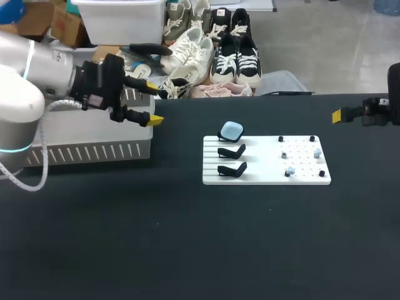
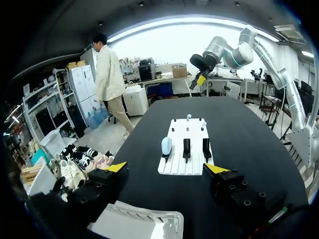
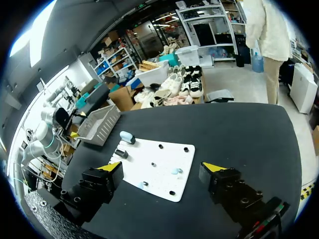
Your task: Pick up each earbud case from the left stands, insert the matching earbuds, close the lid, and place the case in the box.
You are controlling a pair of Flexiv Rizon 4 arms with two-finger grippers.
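A light blue earbud case [image 1: 231, 130] sits on the farthest of three black stands at the left of a white pegboard [image 1: 265, 178]. The two nearer stands [image 1: 232, 152] are empty. Small pale blue earbuds [image 1: 317, 152] rest on the board's right half. My left gripper [image 1: 154, 103] hangs open over the white box [image 1: 94, 147], left of the board. My right gripper [image 1: 340, 115] is open at the table's far right, empty. In the left wrist view the open gripper [image 2: 167, 168] faces the case [image 2: 166, 146]. In the right wrist view the open gripper [image 3: 161, 167] faces the board [image 3: 164, 154], the case [image 3: 127, 136] beyond.
The white slotted box [image 2: 144, 214] stands at the table's left edge, under my left wrist. Black tabletop [image 1: 187, 244] stretches in front of the board. Black pegs [image 1: 280, 139] stick up from the board's right half.
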